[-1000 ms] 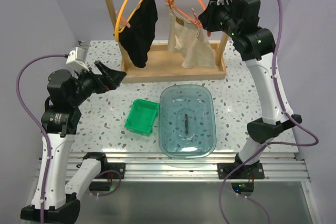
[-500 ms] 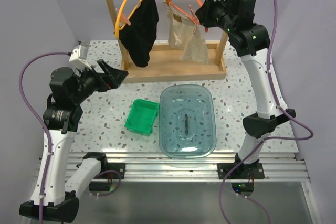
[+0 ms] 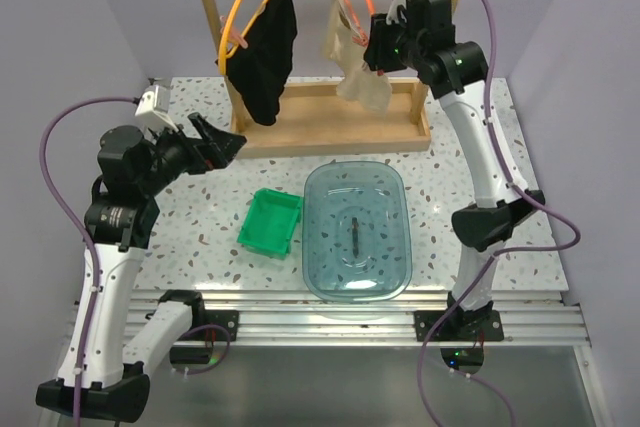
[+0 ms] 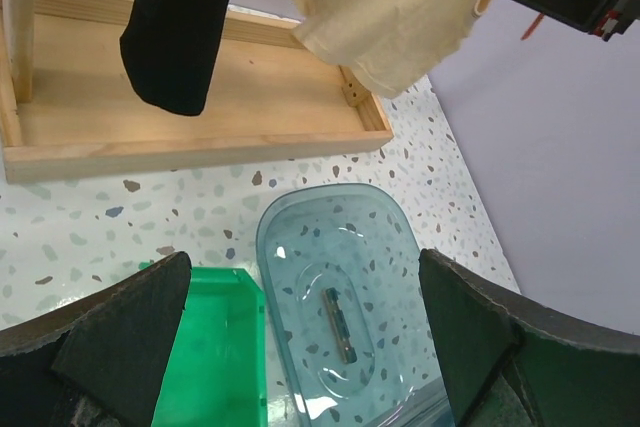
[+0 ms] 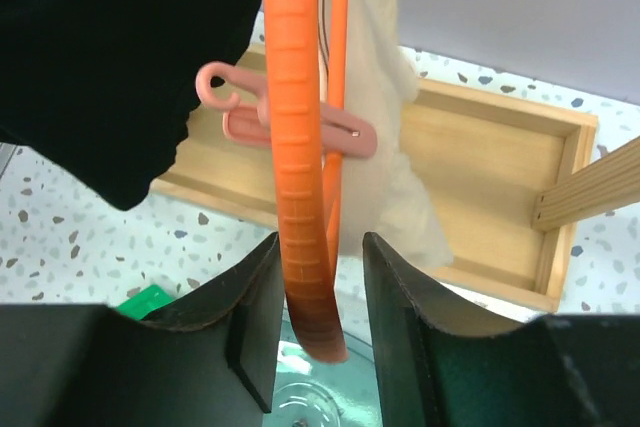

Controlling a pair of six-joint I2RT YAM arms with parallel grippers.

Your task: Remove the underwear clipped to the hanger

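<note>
Beige underwear (image 5: 385,197) just beyond right fingers (image 5: 250,307), behind orange hanger (image 5: 295,97)

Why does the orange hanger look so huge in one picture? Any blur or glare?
Right wrist view: the orange hanger hugs the lens inside the right end effector, so it looms; the black garment is featureless dark. Left wrist view: sharp, left end effector shadowed. Top view: even light, faint sheen on the blue tub.
</note>
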